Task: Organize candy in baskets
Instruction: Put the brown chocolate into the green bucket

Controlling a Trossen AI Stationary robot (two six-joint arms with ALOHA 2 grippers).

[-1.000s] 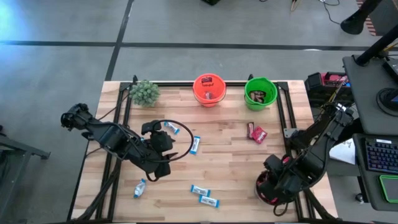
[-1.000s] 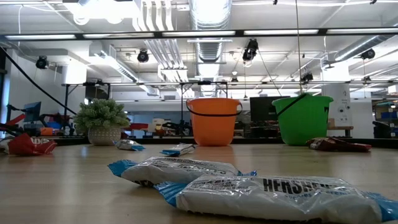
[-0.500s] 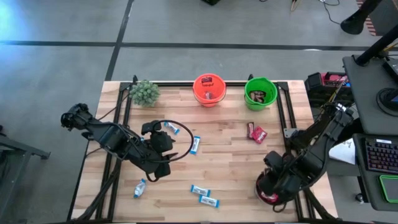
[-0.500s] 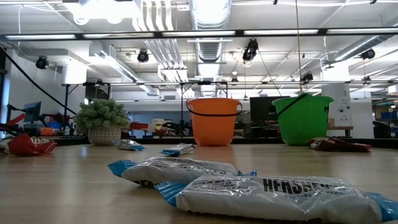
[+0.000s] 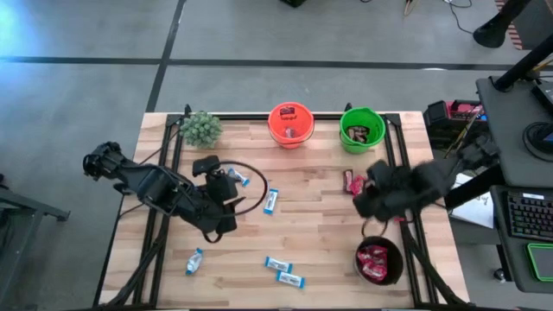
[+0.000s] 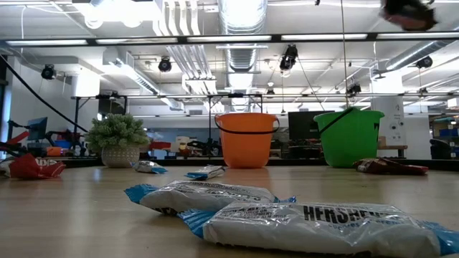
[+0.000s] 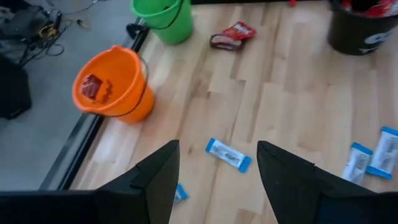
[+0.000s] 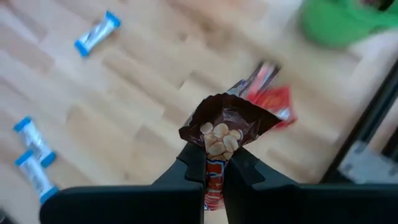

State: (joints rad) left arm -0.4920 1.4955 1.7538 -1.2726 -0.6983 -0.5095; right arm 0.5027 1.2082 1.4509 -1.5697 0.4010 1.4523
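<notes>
Right gripper (image 8: 214, 163) pinches a brown candy packet (image 8: 227, 127) between its pressed-together fingers, holding it above the table (image 5: 320, 225), over the spot where a red packet and a dark one (image 5: 356, 184) lie side by side just below the green basket (image 5: 361, 129). Left gripper (image 7: 217, 168) hangs with its fingers half open and empty over the left-centre of the table, a blue-and-white bar (image 7: 228, 155) lying on the wood beneath it. More blue-and-white bars are scattered about: one (image 5: 272, 200) near the table's middle, two (image 5: 283, 270) close together near the front edge, one (image 5: 194, 260) at the front left. Orange basket (image 5: 290, 123) stands at the far edge beside the green one and holds some red candy. Black basket (image 5: 378, 262) sits at the front right with red packets inside. Potted plant (image 5: 200, 128) stands at the far left corner
</notes>
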